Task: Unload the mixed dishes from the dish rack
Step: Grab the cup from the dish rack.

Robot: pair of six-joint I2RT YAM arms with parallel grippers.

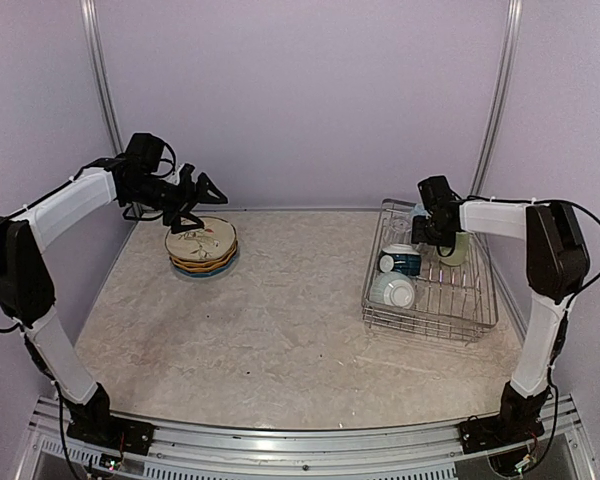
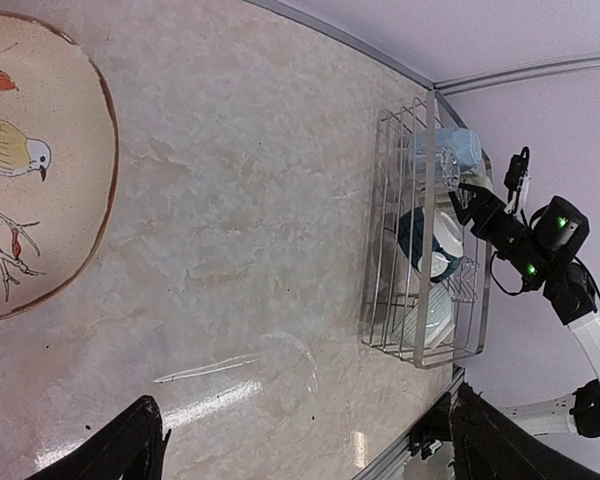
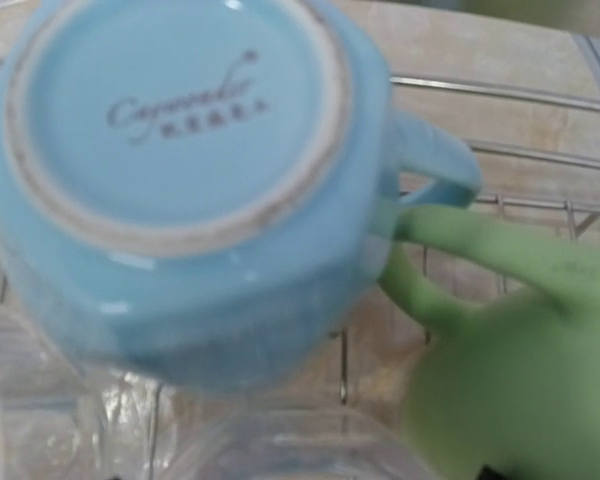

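The right claw [image 1: 435, 238] hangs over the far end of the dish rack [image 1: 430, 328], just above the upturned light blue mug [image 3: 180, 180]. The pale green mug [image 3: 520, 380] lies close against that mug's handle and the clear glass tumbler [image 3: 280, 445] is just beside it. I cannot tell how far this claw is open, because its fingers are outside the wrist view. Only that view shows the mug's base, printed with a cursive word, possibly starting "Ca", above characters too blurred to read. Teal-and-white bowls [image 1: 393, 290] sit along the rack's left side. Well apart from the rack on the surface [image 1: 280, 330], the left claw [image 1: 202, 205] is spread wide and empty over the stack of plates [image 1: 202, 248]. Its wrist view shows a yellow bird painted on the top plate [image 2: 30, 170].
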